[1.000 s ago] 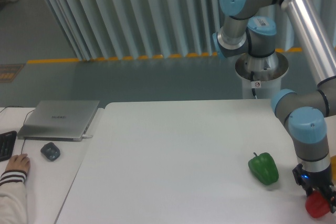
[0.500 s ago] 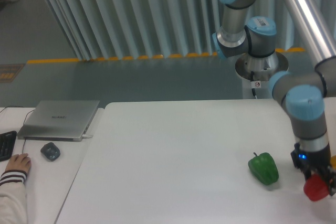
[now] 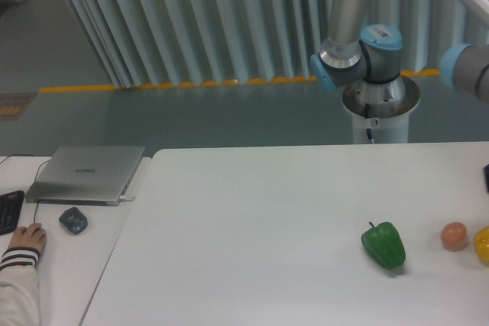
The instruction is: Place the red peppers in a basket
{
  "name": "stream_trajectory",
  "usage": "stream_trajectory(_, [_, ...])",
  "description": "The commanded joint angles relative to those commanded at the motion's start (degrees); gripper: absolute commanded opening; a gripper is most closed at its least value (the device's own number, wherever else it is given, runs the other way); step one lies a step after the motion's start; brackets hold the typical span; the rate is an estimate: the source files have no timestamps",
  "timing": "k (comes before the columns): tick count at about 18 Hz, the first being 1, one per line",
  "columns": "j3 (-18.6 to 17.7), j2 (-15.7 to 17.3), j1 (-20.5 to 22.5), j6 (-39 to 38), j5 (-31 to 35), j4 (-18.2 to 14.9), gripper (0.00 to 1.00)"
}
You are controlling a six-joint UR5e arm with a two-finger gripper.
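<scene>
Table [image 3: 252, 211] holds glossy lobed green pepper [image 3: 383, 244], round orange fruit [image 3: 454, 235].

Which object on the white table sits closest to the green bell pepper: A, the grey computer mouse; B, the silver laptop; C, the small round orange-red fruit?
C: the small round orange-red fruit lies just right of the green bell pepper, while the others sit far left.

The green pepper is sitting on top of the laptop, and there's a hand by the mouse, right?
Not quite. The camera view shows the green pepper lying on the white table, far to the right of the laptop, not on top of it. The rest is right: a hand rests by the mouse.
</scene>
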Motion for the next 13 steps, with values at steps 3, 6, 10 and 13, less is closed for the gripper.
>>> stream_trajectory(3, [0.79, -2.46, 2.13, 4.42, -0.45, 1.40, 0.42])
stream_trajectory(6, [0.80, -4.57, 3.62, 6.79, -0.45, 4.40, 0.42])
stream_trajectory(10, [-0.26, -4.40, 4.67, 10.83, -0.36, 4.40, 0.42])
stream_trajectory(13, [-1.92, -3.79, 6.08, 15.74, -0.01, 4.40, 0.44])
